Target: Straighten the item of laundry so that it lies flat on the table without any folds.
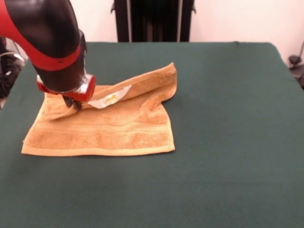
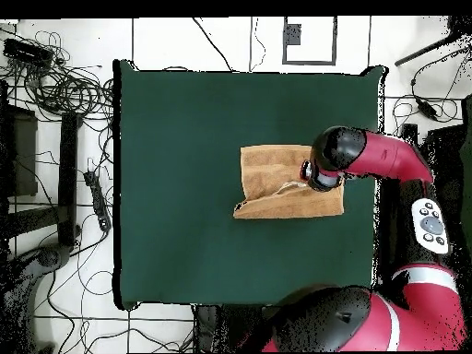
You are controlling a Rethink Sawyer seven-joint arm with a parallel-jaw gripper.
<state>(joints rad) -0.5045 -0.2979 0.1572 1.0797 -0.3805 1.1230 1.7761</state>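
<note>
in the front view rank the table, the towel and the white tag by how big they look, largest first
1. The table, filling most of the view.
2. The towel, taking up a modest patch of the cloth.
3. The white tag, a small strip on the towel's folded-over part beside the end effector.

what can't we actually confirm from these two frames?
- Gripper state: in the front view only dark tips show under the red wrist ring; in the overhead view the arm covers it.
- Grasp on the towel: the contact point is hidden by the wrist in both views.
- White tag: print too small to read.
- Towel corner under the arm: hidden in the overhead view.
</note>
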